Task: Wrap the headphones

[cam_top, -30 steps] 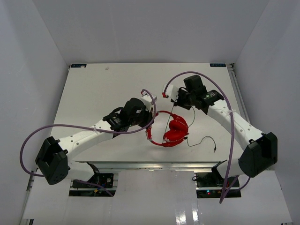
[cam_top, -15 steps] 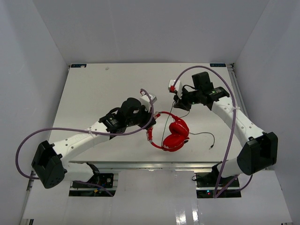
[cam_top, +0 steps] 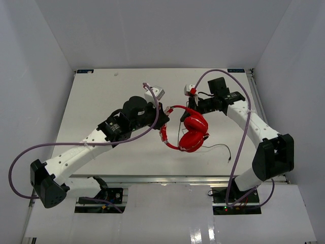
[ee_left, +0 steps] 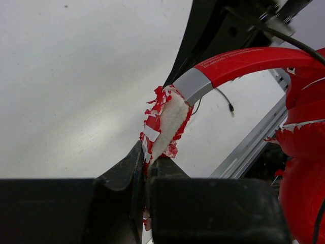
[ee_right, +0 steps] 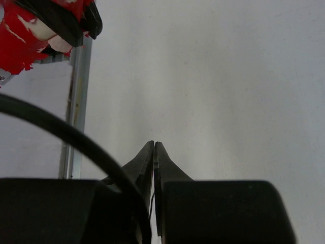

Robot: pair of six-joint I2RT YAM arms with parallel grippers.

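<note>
The red headphones [cam_top: 193, 133] hang above the table, both earcups together at the centre. My left gripper [cam_top: 162, 113] is shut on the headband; in the left wrist view [ee_left: 147, 157] it pinches the frayed whitish and red segment [ee_left: 166, 122], with the earcups [ee_left: 304, 152] at the right. My right gripper [cam_top: 194, 108] sits just beyond the headphones, shut on the thin black cable [cam_top: 218, 146]. In the right wrist view [ee_right: 154, 147] the cable [ee_right: 153, 203] shows as a thin line between the closed jaws. The frayed headband in my left gripper shows at the top left there.
The cable's loose end with its plug [cam_top: 229, 160] lies on the white table [cam_top: 101, 101] near the front edge. The metal rail [cam_top: 152, 178] runs along that edge. Thick purple robot cables [cam_top: 238, 86] loop over both arms.
The left gripper has moved up and the headphones have gone with it, the earcups swinging right. The right gripper has moved left, closer to the headband, drawing the cable in.
</note>
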